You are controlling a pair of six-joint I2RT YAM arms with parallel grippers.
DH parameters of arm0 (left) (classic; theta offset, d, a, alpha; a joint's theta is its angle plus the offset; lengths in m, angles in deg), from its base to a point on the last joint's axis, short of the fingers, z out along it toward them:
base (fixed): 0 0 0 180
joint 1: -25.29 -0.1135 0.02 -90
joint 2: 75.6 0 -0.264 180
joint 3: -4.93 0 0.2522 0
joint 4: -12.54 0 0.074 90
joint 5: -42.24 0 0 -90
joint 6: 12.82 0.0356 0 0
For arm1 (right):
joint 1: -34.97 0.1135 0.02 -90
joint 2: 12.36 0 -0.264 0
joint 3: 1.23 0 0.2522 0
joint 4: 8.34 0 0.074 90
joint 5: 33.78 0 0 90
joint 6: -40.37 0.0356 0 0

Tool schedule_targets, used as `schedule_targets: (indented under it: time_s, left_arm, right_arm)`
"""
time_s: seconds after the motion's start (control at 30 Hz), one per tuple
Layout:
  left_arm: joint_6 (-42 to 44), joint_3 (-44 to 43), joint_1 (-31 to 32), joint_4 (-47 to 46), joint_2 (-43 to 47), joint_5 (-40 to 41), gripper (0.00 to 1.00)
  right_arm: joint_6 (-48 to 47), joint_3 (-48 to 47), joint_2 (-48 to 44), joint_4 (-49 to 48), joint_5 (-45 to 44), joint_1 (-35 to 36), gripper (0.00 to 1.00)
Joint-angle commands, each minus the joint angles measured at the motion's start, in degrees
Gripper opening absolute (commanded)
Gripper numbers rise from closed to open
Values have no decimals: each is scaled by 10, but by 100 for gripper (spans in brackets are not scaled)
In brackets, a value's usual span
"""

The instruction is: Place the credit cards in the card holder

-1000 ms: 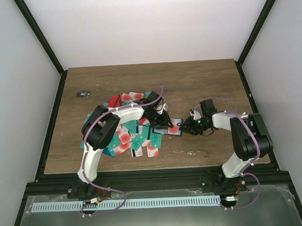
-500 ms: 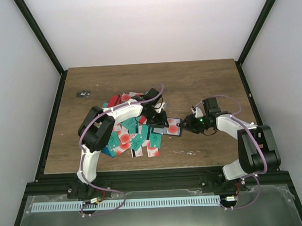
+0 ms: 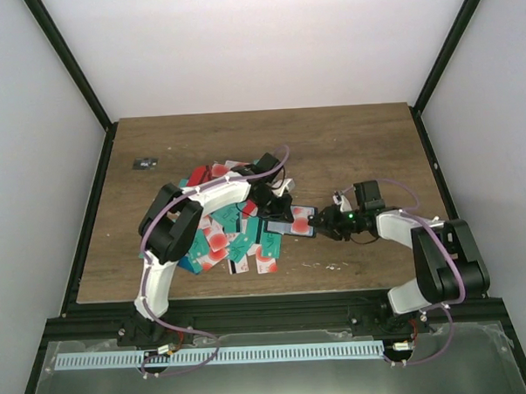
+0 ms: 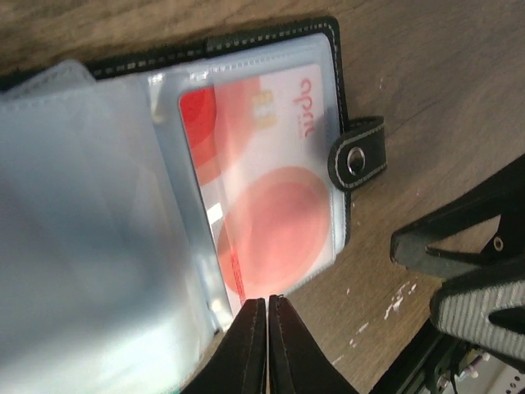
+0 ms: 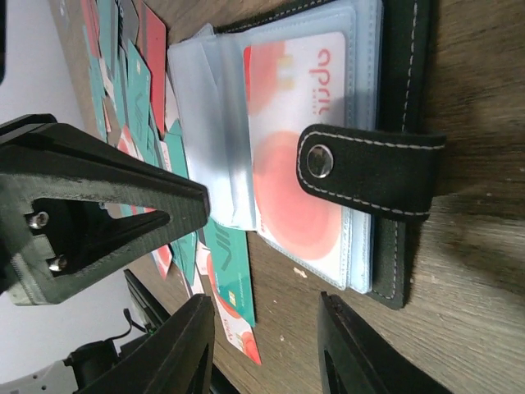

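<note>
bare table (image 3: 357, 140) open beyond and right of the card holder (image 3: 301, 221), spread flat at the right edge of the credit cards (image 3: 219, 241) heap; left gripper (image 4: 268, 302) pinched shut at the edge of its clear sleeves (image 4: 98, 213); right gripper (image 5: 264, 305) parted, empty, near the snap tab (image 5: 369, 160); versus a second ago, right gripper nearer the card holder, left fingers now together

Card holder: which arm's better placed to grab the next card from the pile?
Left, probably. The pile lies under the left arm, and the left gripper, shut, sits at the card holder's edge. The right gripper, open, is across it by the snap tab.
</note>
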Motion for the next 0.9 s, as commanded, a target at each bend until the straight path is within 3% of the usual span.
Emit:
schedule_targets:
  time_s: [0.0, 0.87]
  left_arm:
    - [12, -28, 1, -6, -31, -11, 5]
    - [36, -41, 1, 13, -77, 18, 4]
  right_arm:
    - [29, 3, 16, -45, 13, 5, 37]
    - [37, -35, 105, -86, 23, 23, 36]
